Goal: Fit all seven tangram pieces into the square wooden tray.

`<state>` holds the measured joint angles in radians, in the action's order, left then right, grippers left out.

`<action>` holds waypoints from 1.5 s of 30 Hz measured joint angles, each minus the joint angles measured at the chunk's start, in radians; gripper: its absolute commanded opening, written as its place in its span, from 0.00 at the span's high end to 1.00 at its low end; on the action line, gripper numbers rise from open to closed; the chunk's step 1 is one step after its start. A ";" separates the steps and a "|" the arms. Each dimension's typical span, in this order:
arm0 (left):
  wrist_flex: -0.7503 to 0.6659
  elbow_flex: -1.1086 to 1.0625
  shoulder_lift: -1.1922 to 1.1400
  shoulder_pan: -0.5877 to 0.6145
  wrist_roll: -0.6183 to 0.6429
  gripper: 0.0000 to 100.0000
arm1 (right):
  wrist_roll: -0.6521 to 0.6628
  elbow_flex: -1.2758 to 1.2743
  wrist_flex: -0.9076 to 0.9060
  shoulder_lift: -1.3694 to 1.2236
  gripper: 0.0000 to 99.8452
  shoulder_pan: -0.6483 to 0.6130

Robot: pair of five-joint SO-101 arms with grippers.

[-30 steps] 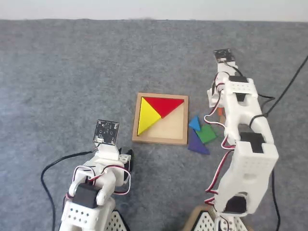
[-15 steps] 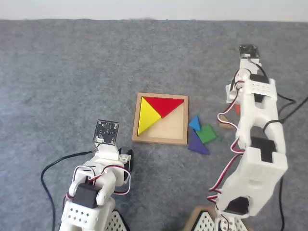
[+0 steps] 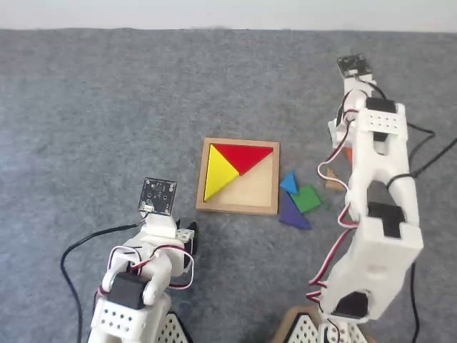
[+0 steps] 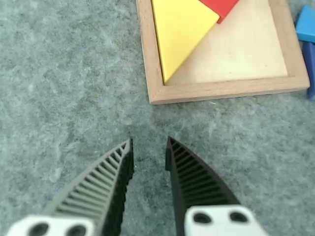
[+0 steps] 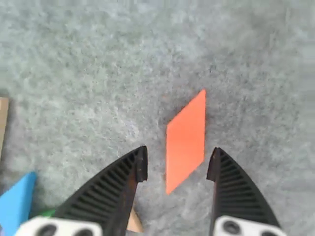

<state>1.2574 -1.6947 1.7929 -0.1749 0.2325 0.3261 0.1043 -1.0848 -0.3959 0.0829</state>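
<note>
The left gripper [image 4: 148, 142] hangs over the grey mat [image 3: 107, 107] near the square wooden tray [image 3: 235, 209]. Its fingers are a little apart and hold nothing. A yellow triangle [image 3: 218, 171] and a red triangle [image 3: 243, 155] lie touching in the tray. Beside it, a blue triangle [image 3: 288, 184], green square [image 3: 307, 198] and purple triangle [image 3: 291, 213] sit bunched together. Farther off, the right gripper [image 5: 178, 150] is spread wide, one finger on each side of a flat orange piece [image 5: 185, 132].
</note>
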 measured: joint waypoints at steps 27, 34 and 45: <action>0.000 0.000 0.000 0.000 0.000 0.89 | 0.256 0.330 -0.212 -0.348 0.77 0.023; 0.000 0.000 0.000 0.000 0.000 0.89 | 0.353 0.331 -0.218 -0.368 0.79 0.014; 0.000 0.000 0.000 0.000 0.000 0.89 | 0.301 0.365 -0.219 -0.376 0.98 0.011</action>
<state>1.2574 -1.6947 1.7929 -0.1749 0.2325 0.6268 0.4695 -1.3042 -0.7718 0.0936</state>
